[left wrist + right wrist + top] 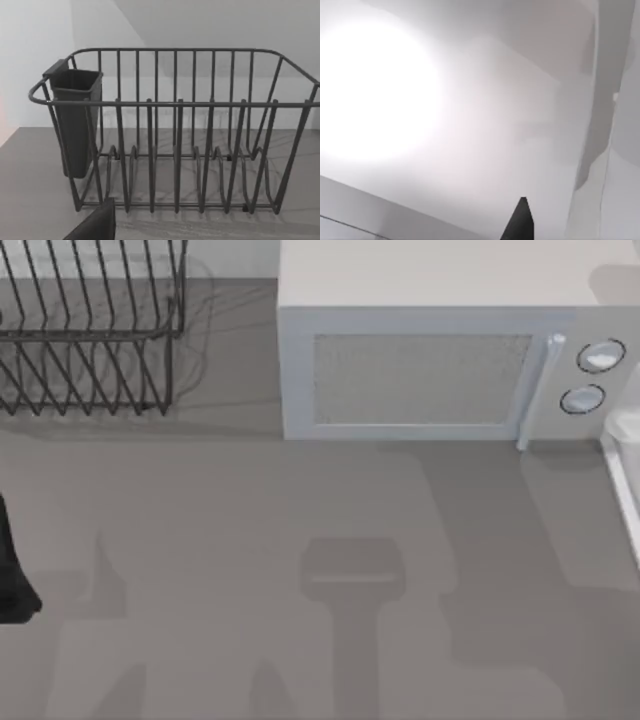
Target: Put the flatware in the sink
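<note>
A dark fingertip [95, 225] of the left gripper pokes into the left wrist view closest to the lens, a blunt black wedge; how far the gripper is open, and whether it has hold of anything, cannot be told. In the top view a black piece of the left arm [12, 570] sits at the table's left edge, about midway down.

Beyond that fingertip stands a dark wire dish rack [175, 150], upright on the grey table [250, 500], with a row of looped plate dividers along its floor. A dark plastic cutlery cup [75, 120] hangs on one end of the rack, hooked over the top wire; its inside is too shadowed to tell what it holds. No flatware can be made out on the open tabletop, and where it lies cannot be told. From above, the rack [90, 330] occupies the far left corner of the table.

Just to the rack's right, along the back edge, stands a pale grey microwave [440, 350] with a mesh-patterned door, a vertical bar handle [535, 390] and two round knobs [598, 357] stacked on its right panel. A white rim [622, 470] of some fixture runs down the table's right edge, close beside the microwave.

The right wrist view gives a bright glare on pale surfaces, with one dark fingertip [520, 222] of the right gripper; its opening cannot be told either. No writing or labels are readable anywhere.
</note>
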Motion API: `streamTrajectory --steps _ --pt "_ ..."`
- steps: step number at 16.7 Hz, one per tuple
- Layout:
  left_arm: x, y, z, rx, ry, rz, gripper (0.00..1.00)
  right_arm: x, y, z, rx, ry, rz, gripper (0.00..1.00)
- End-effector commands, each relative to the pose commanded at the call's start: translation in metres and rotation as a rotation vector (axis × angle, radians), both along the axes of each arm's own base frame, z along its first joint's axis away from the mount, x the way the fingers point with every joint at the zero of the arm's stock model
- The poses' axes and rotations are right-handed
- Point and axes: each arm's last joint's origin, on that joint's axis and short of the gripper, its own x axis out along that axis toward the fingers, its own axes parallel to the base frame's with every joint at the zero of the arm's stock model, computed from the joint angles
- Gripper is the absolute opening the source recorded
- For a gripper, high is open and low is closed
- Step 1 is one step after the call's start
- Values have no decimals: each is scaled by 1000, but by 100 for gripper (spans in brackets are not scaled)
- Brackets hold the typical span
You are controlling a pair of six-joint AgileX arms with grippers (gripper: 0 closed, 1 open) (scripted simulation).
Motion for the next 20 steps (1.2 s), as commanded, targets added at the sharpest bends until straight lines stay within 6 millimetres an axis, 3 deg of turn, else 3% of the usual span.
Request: streamTrajectory --steps 5,18,20 --pt "0 0 0 0 0 0 100 0 0 -1 0 -1 0 0" --pt "0 0 0 0 0 0 100 0 0 -1 0 -1 0 98" --pt "0 0 0 0 0 0 100 0 0 -1 0 -1 0 100"
